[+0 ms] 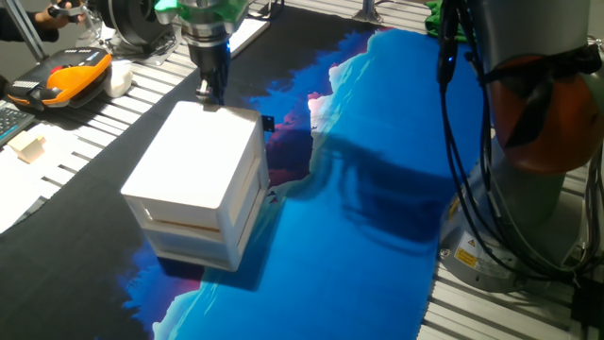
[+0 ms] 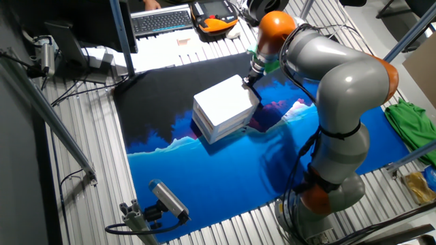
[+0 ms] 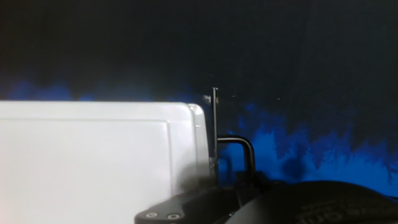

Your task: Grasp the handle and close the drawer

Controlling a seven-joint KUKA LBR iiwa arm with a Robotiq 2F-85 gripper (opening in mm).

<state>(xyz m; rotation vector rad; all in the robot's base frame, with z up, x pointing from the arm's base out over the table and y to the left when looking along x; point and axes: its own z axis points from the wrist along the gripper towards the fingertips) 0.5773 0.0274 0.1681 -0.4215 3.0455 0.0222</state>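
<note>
The small white cabinet (image 1: 193, 170) stands on the blue and black mat. The drawer (image 1: 247, 161) is its upper tier and looks flush with the cabinet body. The drawer's small black handle (image 1: 269, 123) sticks out from the far right face. In the hand view the handle (image 3: 242, 152) is a dark loop just right of the white cabinet top (image 3: 93, 162). My gripper (image 1: 209, 92) points down at the cabinet's far top edge, at the handle. Its fingers look close together with the thin black handle between them. In the other fixed view the gripper (image 2: 250, 78) sits at the cabinet's (image 2: 225, 109) far corner.
The arm's base (image 1: 514, 236) and its cables stand at the right of the mat. An orange and black device (image 1: 75, 76), a keyboard (image 2: 162, 20) and papers lie beyond the mat's far left edge. A camera on a mount (image 2: 167, 201) sits at the near side.
</note>
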